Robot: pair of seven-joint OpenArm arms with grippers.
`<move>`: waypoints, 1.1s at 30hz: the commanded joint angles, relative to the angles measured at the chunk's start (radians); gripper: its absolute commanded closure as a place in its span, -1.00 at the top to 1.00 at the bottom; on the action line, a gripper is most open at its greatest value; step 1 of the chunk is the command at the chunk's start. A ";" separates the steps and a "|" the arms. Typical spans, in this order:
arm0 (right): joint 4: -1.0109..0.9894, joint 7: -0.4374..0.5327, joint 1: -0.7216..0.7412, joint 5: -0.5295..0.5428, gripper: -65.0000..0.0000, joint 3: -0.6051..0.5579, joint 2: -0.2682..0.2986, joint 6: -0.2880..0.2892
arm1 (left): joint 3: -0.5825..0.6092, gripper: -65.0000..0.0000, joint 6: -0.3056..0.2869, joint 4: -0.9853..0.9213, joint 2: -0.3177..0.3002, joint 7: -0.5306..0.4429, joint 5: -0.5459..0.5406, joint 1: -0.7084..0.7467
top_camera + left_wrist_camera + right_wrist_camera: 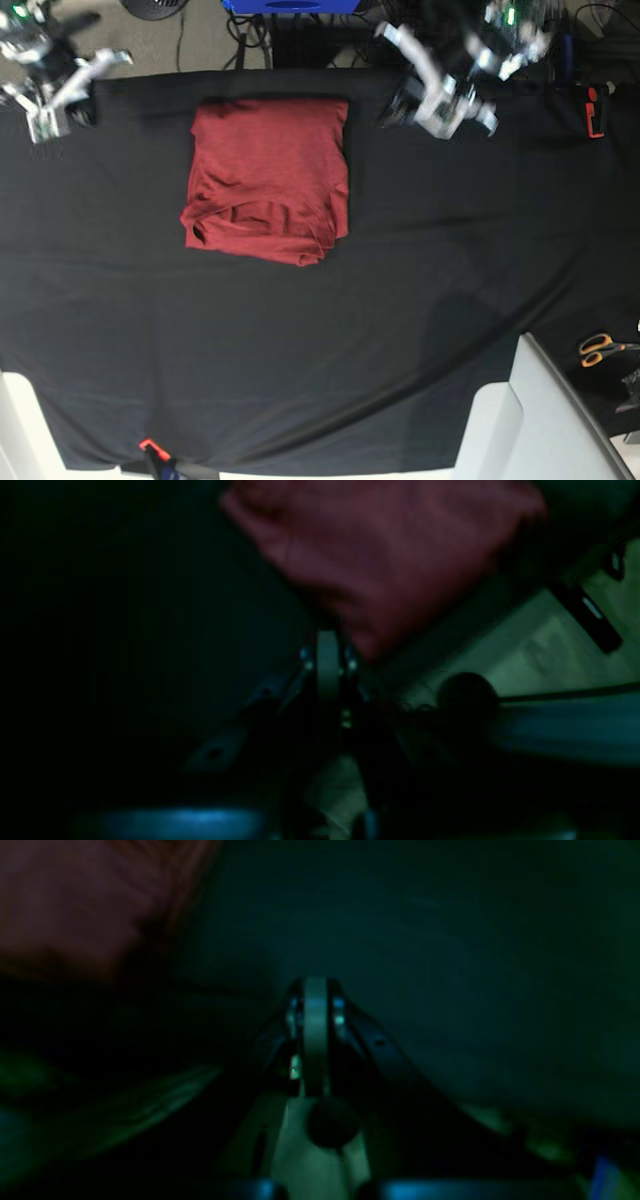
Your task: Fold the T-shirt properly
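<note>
Lying folded on the black cloth [400,330] — the T-shirt [268,180].

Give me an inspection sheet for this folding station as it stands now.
Surface: black table cloth covers the table, lightly creased.
Job's things: T-shirt lies in a folded rectangle toward the far side, near edge rumpled, touched by neither arm.
Clutter: orange-handled scissors at the edge on the left arm's side; a red-and-black tool near the far corner; a small orange-tipped object at the near edge.
Grippers: left gripper shut, empty, beside the shirt; right gripper shut, empty, over bare cloth.
Cables: dark cables on the floor beyond the table.
Surroundings: blue bin behind the table; white panel at the near corner.
</note>
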 commanded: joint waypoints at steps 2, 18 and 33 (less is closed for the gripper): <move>0.073 0.017 -0.097 -0.048 -0.98 0.028 0.005 0.007 | -0.035 -1.00 -0.008 0.014 -0.003 -0.118 0.054 0.115; -0.515 -0.151 -0.051 -0.128 -0.98 -0.320 0.105 0.007 | 0.008 -1.00 0.187 -0.626 0.041 -0.305 0.075 0.236; -1.785 0.628 0.497 -0.126 -0.96 -0.679 -0.052 -0.478 | 0.266 -1.00 0.236 -1.794 0.147 -0.557 0.063 -0.480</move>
